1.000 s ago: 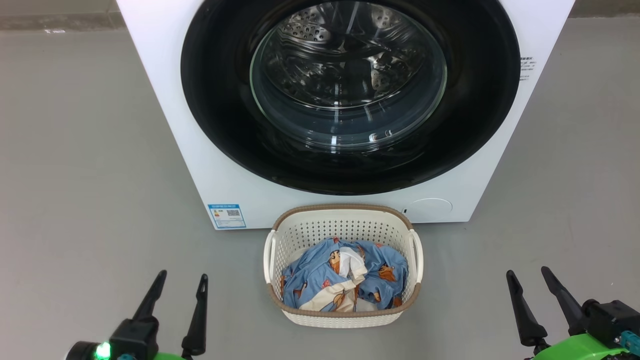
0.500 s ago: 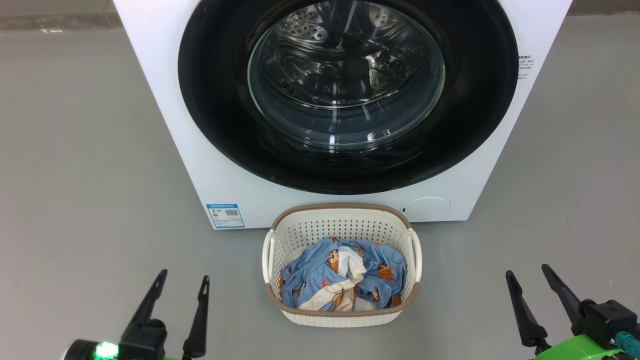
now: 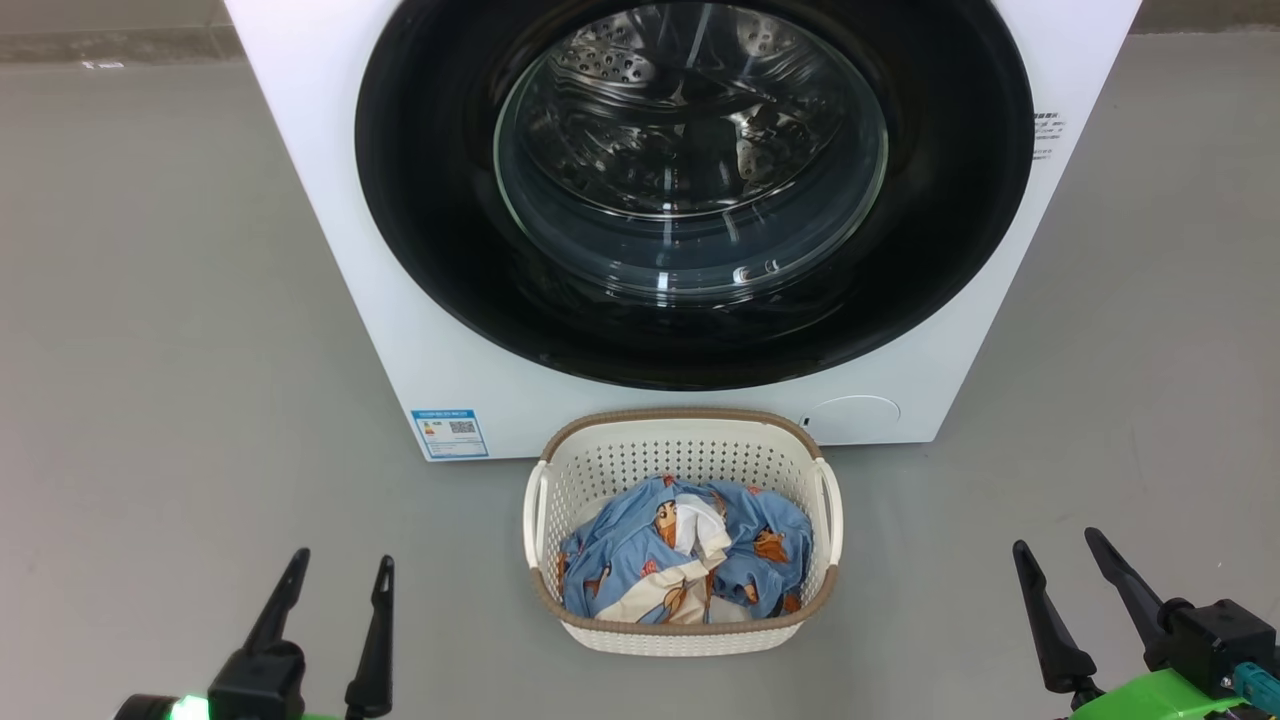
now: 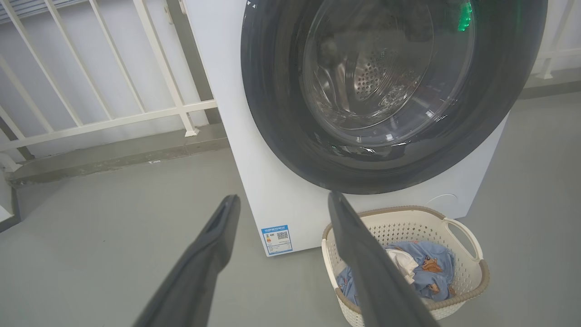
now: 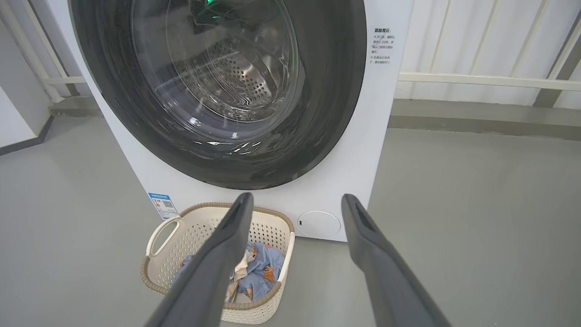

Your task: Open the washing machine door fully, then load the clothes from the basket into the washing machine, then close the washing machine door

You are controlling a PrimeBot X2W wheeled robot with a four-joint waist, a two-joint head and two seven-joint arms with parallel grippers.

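Observation:
The white washing machine (image 3: 330,200) stands straight ahead on the grey floor, and the washing machine door (image 3: 440,230), black-rimmed with a bulging glass centre, lies shut flat against its front. In front of it sits the cream basket (image 3: 685,425) with a brown rim. Inside lie the clothes (image 3: 640,560), light-blue fabric with orange figures and cream patches. My left gripper (image 3: 340,570) is open and empty at the lower left, well short of the basket. At the lower right my right gripper (image 3: 1058,548) is open and empty too. The wrist views show the door (image 4: 272,113) (image 5: 327,91) and basket (image 4: 458,229) (image 5: 161,227).
Grey floor (image 3: 150,350) spreads wide on both sides of the machine. A white railing (image 4: 113,100) on a low kerb runs behind the machine on the left, and another railing (image 5: 490,79) stands behind it on the right. A blue label sticker (image 3: 449,432) marks the machine's lower front.
My left gripper has dropped lower and slightly left in the head view. The right gripper has hardly moved. The head camera has shifted a little.

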